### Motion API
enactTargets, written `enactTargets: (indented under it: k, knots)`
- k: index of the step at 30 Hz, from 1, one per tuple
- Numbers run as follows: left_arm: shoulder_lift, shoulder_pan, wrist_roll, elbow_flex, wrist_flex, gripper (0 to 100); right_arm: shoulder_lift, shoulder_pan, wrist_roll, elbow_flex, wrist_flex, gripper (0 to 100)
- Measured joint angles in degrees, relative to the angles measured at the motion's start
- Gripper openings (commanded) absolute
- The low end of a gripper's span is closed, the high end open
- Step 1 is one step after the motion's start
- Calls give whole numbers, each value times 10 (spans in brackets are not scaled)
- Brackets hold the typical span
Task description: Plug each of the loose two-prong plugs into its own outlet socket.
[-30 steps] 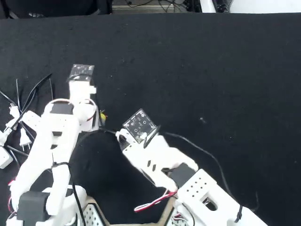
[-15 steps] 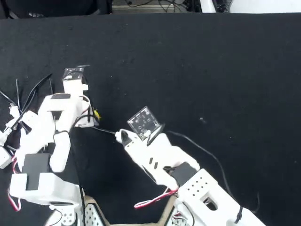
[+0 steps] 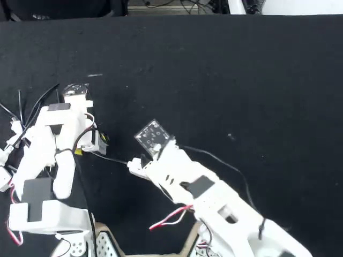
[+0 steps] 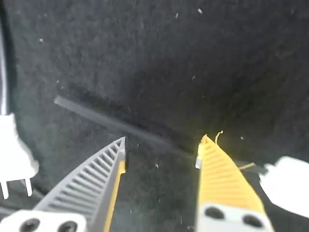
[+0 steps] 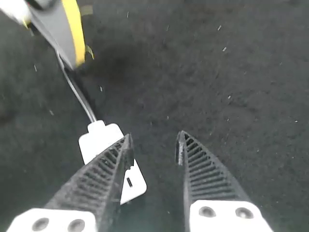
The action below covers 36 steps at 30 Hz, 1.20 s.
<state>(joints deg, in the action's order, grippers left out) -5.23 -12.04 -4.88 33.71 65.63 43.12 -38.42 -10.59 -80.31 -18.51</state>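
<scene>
plug (image 4: 13, 160) lies near black cable (image 4: 96, 116) under left claw (image 4: 162, 139).

your high camera looks steeply down over the black table (image 3: 241, 80) from well above, with the arm bases at its lower edge. each wrist camera sits close over the cloth, looking out between its own fingers — left gripper (image 4: 162, 141), right gripper (image 5: 154, 136). all three views share the thin black cable (image 3: 112, 158).

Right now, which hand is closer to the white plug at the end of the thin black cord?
Right. The right hand sits just beside the white plug; the left hand straddles the black cord farther back along it.
</scene>
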Motion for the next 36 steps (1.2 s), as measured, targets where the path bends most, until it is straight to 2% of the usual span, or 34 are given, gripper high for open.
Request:
enactTargets:
  k: [7,12,19,25,36]
  knots:
    - [-87,-11,0,42,-22,238,-94,2,-103,33,1,145]
    - [-123,-11,0,75,-59,238,-91,2,-112,41,-13,145]
    - [-127,-11,-2,113,-124,238,-7,-8,-83,69,-149,145]
    - [-127,-11,-2,113,-135,238,-5,-73,-79,62,-149,145]
    - [-25,-69,20,74,-136,238,-136,-48,-161,113,-148,145]
